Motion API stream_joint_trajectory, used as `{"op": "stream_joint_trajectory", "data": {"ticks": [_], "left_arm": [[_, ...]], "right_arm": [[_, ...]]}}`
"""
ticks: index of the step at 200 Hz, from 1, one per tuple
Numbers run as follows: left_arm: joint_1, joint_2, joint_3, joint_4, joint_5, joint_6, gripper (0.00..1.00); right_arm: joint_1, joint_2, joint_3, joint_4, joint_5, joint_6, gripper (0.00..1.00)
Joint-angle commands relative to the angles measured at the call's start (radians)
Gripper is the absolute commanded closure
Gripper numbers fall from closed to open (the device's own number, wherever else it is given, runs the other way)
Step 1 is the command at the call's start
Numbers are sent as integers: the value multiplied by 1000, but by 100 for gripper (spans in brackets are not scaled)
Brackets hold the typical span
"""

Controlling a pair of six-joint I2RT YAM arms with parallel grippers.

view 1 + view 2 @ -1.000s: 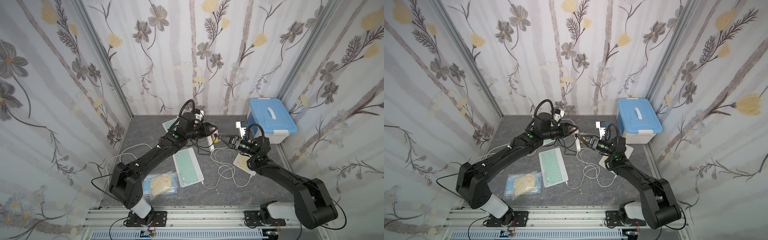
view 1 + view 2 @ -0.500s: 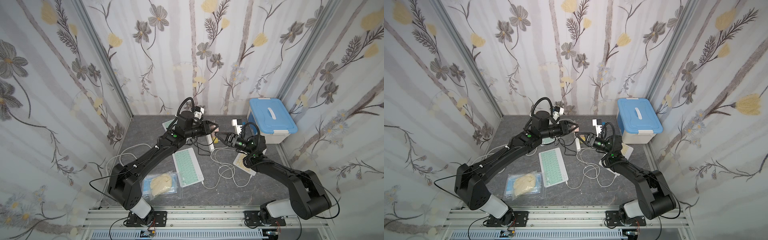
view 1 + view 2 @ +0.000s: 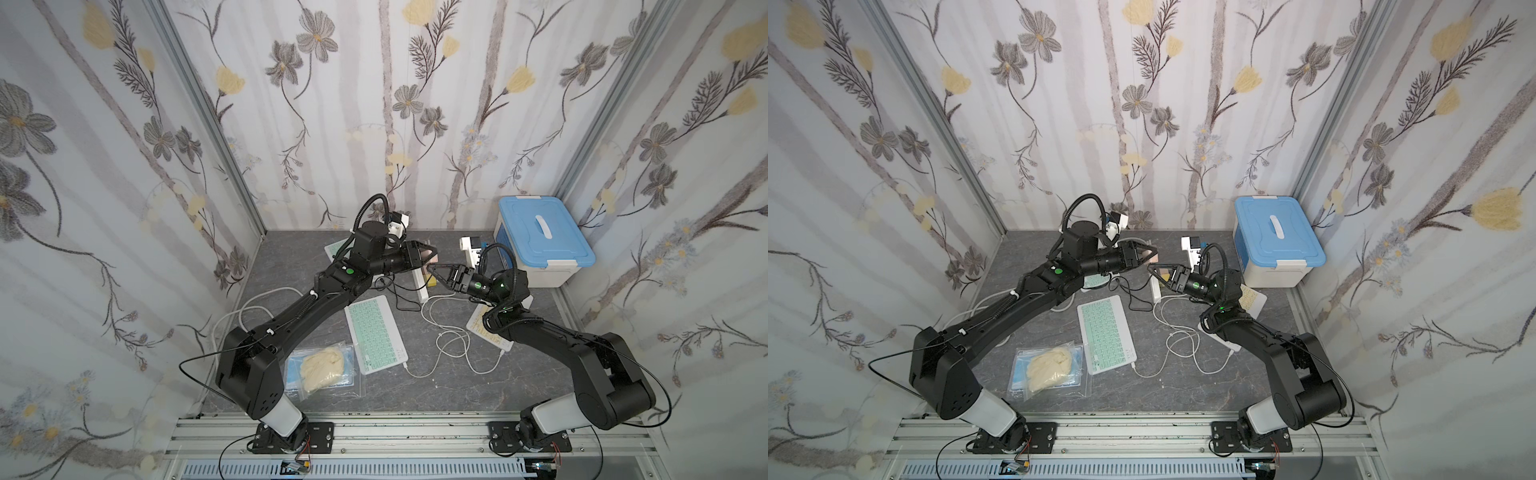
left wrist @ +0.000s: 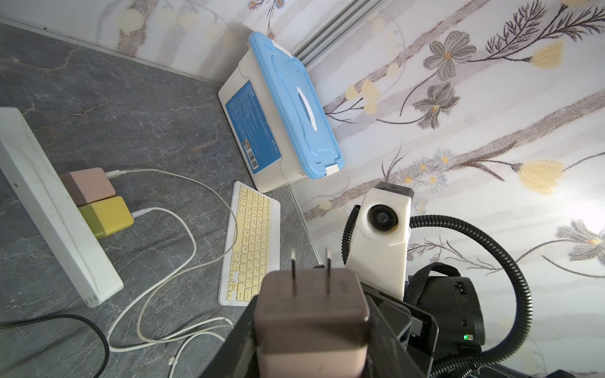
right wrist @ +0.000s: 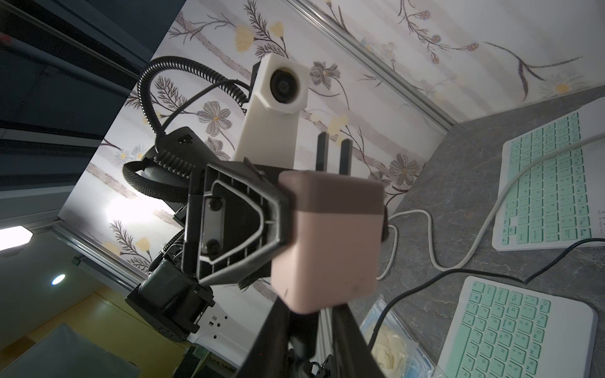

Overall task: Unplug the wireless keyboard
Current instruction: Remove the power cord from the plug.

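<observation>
Since a second ago the left gripper has risen a little from the white power strip. The right gripper has moved in toward it from the side of the blue-lidded box, with its jaws drawn closer than they were. The left gripper is clamped on a pink-and-brown charger, which hangs in the air clear of the strip with its two prongs bare. In the right wrist view the right gripper's fingers reach the pink end of that charger, with a narrow gap showing between them. Whether they pinch it or only stand beside it cannot be told. Two other chargers, a pink charger and a yellow charger, sit plugged into the strip. The mint-green keyboard lies flat on the grey table, nearer the robot's bases than both grippers and well apart from them. A white cable is plugged into its near corner. A second mint-green keyboard lies under the left arm near the back wall, and a yellow keyboard lies beside the box under the right arm. Which keyboard the lifted charger feeds cannot be told.
</observation>
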Motion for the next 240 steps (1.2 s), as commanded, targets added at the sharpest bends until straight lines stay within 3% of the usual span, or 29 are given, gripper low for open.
{"op": "stream_joint_trajectory", "data": {"ticks": [1,25,42,103,240], "left_arm": [[2,0,-5,54,19,17,100],[6,-2,-21,75,19,19,100],[8,-1,-30,89,22,18,100],[13,-2,-60,164,66,29,100],[30,-10,-113,346,47,-36,100]], "right_arm": [[2,10,3,81,-4,40,79],[1,22,-2,119,-5,74,88],[2,25,-8,128,-4,84,100],[3,18,-18,135,9,88,100],[31,32,7,107,50,68,100]]}}
